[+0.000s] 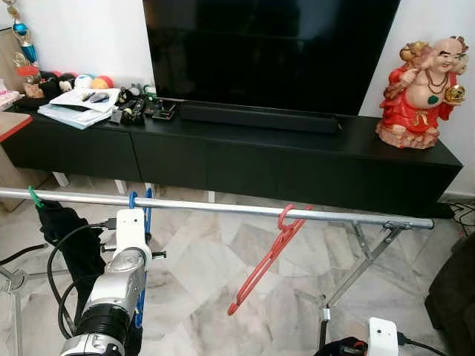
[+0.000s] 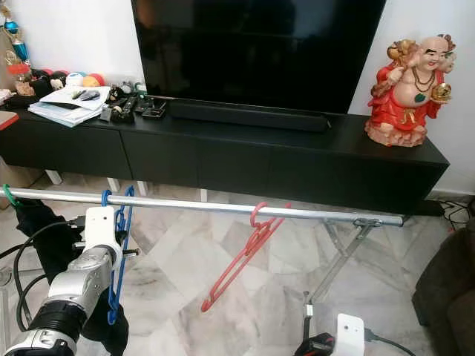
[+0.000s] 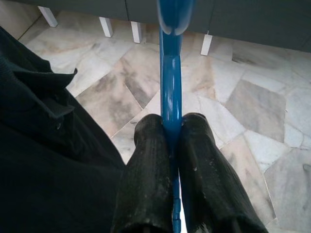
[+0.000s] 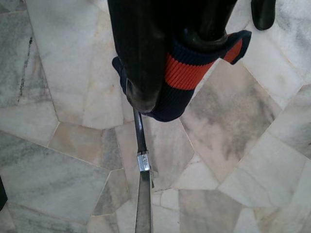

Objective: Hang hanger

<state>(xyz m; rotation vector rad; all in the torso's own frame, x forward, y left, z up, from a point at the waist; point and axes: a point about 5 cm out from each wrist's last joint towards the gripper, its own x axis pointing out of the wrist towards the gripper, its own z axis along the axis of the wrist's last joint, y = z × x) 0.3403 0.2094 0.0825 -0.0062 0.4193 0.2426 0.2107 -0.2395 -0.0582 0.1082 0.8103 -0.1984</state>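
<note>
A blue hanger (image 1: pixel 141 245) has its hook over the silver rail (image 1: pixel 223 207) of a clothes rack, near the rail's left end. My left gripper (image 3: pixel 171 133) is shut on the hanger's blue bar just below the rail, and its arm (image 1: pixel 119 285) rises from the lower left. Further right on the rail a red hanger (image 1: pixel 269 258) hangs tilted. My right gripper (image 4: pixel 175 73) is low at the bottom right, with a navy cloth with a red stripe (image 4: pixel 187 73) caught around its fingers.
A green hook with a black garment (image 1: pixel 70 237) hangs at the rail's left end. The rack's folding legs (image 1: pixel 364 256) stand on marble floor at right. Behind are a black TV cabinet (image 1: pixel 245 159), a TV and a red figurine (image 1: pixel 423 81). A dark sofa edge (image 1: pixel 456 297) is at far right.
</note>
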